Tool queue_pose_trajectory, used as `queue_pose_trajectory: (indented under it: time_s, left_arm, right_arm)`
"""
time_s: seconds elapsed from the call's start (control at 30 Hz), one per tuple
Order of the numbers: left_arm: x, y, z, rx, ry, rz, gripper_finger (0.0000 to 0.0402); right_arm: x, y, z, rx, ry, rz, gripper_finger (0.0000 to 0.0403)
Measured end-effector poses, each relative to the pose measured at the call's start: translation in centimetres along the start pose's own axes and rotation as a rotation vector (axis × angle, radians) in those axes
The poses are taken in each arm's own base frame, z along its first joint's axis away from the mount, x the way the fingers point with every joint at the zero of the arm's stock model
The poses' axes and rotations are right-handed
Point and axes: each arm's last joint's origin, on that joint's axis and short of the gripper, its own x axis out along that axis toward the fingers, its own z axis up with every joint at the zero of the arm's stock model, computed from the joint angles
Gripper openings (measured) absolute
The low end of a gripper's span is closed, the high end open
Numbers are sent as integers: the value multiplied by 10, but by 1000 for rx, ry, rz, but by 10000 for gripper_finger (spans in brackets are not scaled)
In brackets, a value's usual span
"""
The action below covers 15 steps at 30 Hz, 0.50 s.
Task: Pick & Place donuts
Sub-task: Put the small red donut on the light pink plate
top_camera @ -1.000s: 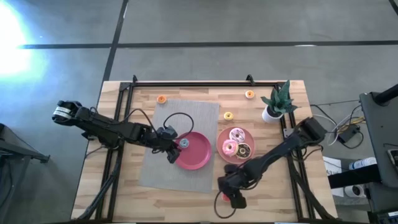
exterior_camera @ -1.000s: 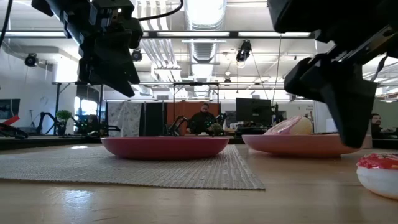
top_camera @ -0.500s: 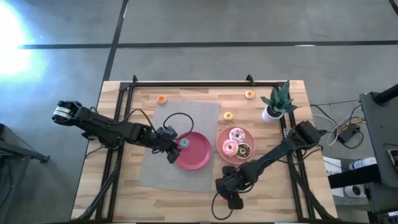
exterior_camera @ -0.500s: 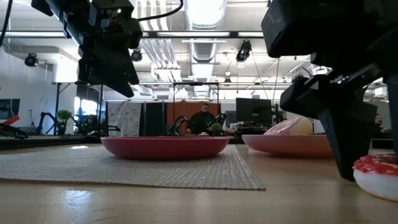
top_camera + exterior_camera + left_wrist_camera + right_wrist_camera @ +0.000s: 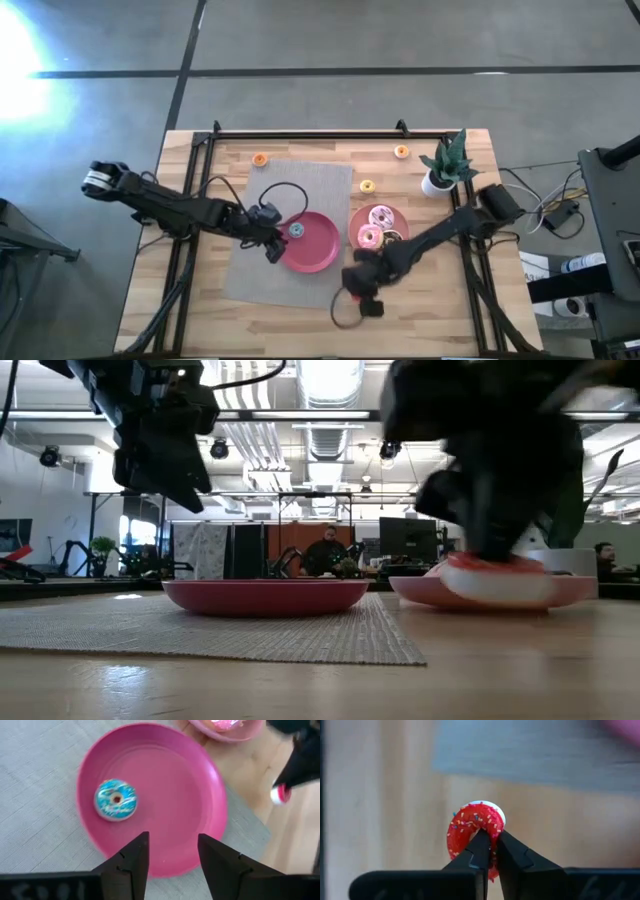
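wooden table [image 5: 200,300]: right end effector [image 5: 489,851] pinches red donut [image 5: 470,827] aloft.

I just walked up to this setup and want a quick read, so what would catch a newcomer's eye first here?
First, the red donut pinched in the right gripper, lifted off the wood near the table's front edge, just in front of the two pink plates. Next, the blue donut lying alone on the plate on the grey mat, with the left gripper hovering open above it. Three bigger donuts fill the neighbouring plate.

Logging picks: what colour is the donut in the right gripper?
Red with sprinkles on a white base, donut clearest in the right wrist view.
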Motion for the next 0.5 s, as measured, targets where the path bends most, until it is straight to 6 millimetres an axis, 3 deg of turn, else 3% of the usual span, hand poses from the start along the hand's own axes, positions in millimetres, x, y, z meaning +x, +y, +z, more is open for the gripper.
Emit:
queue_pose_trajectory:
  time_s: [0.23, 0.37, 0.5]
  left_arm:
    - [-19, 0, -14, -21, -45, 77, 131]
    - [-27, 0, -17, -46, -71, 87, 130]
    - [-31, 2, -18, -60, -82, 97, 130]
  right_arm:
    - [-36, -71, 49, 130, -176, -44, 24]
    - [-37, -109, 75, 172, -209, -54, 24]
    - [-26, -126, 94, 149, -191, -7, 28]
